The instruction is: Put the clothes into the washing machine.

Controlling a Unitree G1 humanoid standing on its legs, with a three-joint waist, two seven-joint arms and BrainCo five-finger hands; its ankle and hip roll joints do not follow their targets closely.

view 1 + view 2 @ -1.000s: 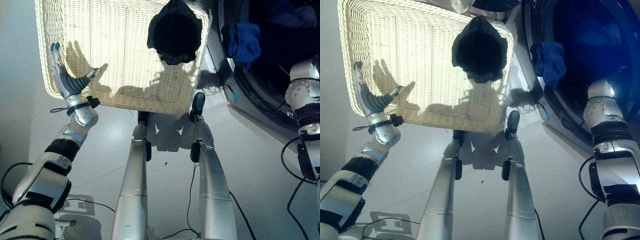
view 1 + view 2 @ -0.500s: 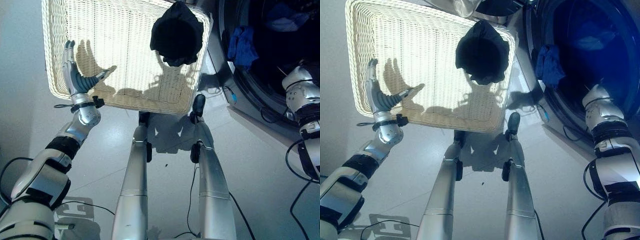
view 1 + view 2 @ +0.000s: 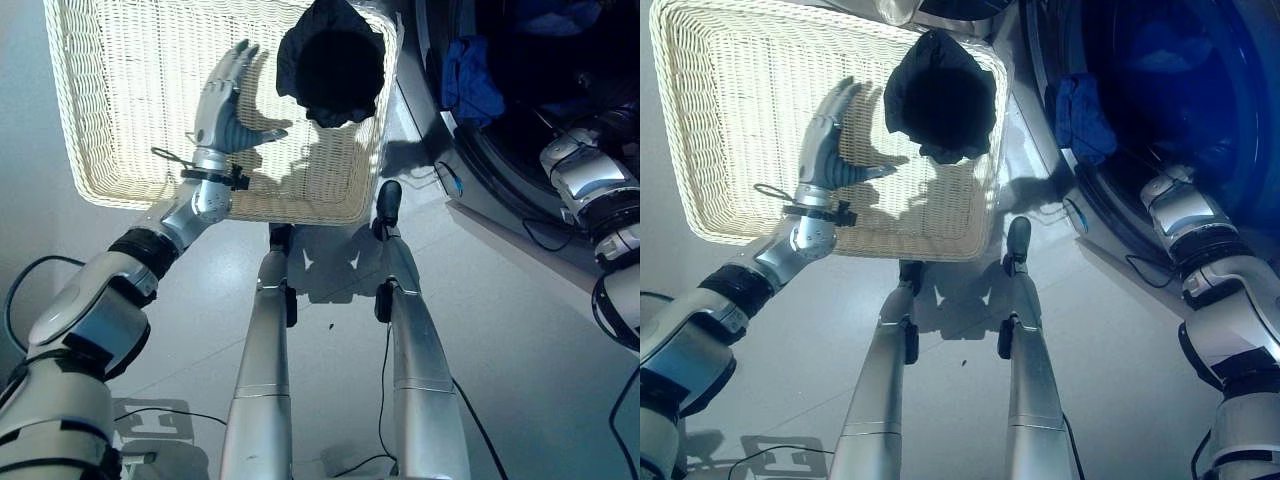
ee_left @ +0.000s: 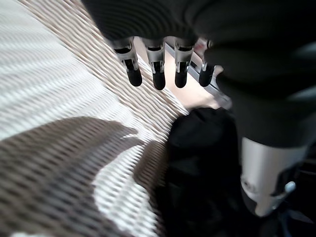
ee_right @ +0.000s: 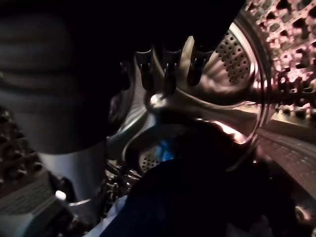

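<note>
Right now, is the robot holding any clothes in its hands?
No. The left hand hangs open over the wicker basket, near the black garment. The right hand, inside the washer drum, grips nothing either.

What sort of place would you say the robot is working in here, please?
Most likely a laundry corner of a home or test room: a front-loading washing machine with blue clothes at its open door, a wicker laundry basket holding a dark garment, and a smooth grey floor.
</note>
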